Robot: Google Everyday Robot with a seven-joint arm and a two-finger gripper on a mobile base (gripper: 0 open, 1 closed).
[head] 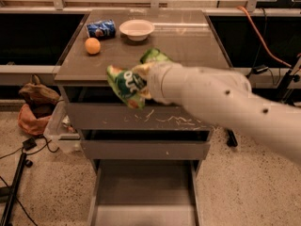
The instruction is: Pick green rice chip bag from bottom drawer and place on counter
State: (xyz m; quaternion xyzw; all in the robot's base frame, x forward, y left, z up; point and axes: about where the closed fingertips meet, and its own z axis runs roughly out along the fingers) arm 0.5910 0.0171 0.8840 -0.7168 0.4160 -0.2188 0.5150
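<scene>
The green rice chip bag [126, 83] is crumpled and held in the air at the counter's front edge. My gripper [145, 81] is at the end of the white arm, which comes in from the right; it is shut on the bag, its tips hidden by the bag and wrist. The counter [188, 41] is the grey-brown top of the cabinet. The bottom drawer [146, 192] is pulled out below, its grey floor bare.
On the counter's back left lie a blue crushed can [100, 28], a white bowl [136, 29] and an orange [92, 45]. The scratched top drawer front [141, 117] is shut. A brown bag [33, 105] and cables lie on the floor at left.
</scene>
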